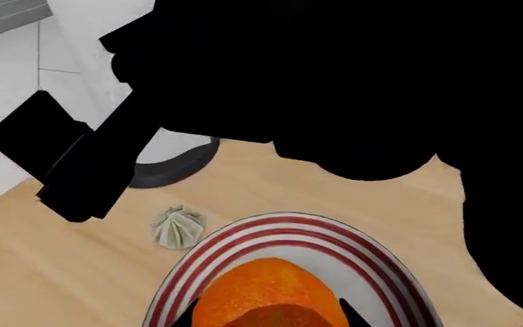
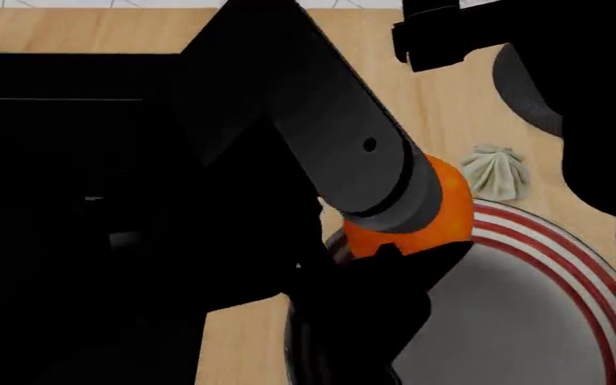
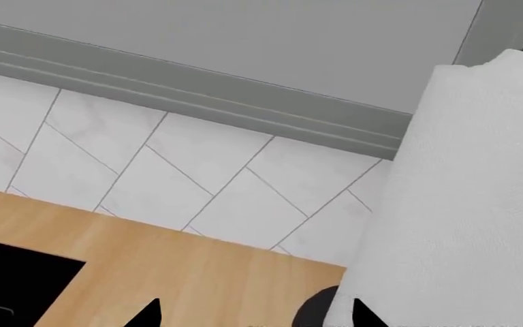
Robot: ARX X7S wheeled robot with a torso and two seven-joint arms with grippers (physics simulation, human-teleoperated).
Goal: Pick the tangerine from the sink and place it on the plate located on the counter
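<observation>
The tangerine point(image 1: 271, 293) is round and bright orange, with a bumpy, dotted skin. The left hand point(image 1: 271, 319) holds it between two dark pointed fingers, one on each side. In the head view the fruit point(image 2: 442, 212) peeks out from under the grey, round left arm, right over the far edge of the plate point(image 2: 565, 265). I cannot tell if it touches the plate.

The plate is big and round, smooth and grey in the middle, with red and white rings around its rim.

Just past the plate, a small beige bulb point(image 1: 177, 227) with ridges lies on the light wooden surface point(image 1: 62, 272), which has fine lines in it.

Farther back stands a white paper roll point(image 3: 462, 204), soft and crinkly, on a round black base point(image 1: 175, 167). The right hand point(image 3: 252, 317) shows only two dark tips set wide apart, with nothing between them. Behind it is a white tiled wall point(image 3: 198, 163). A corner of the black sink point(image 3: 16, 283) shows too.
</observation>
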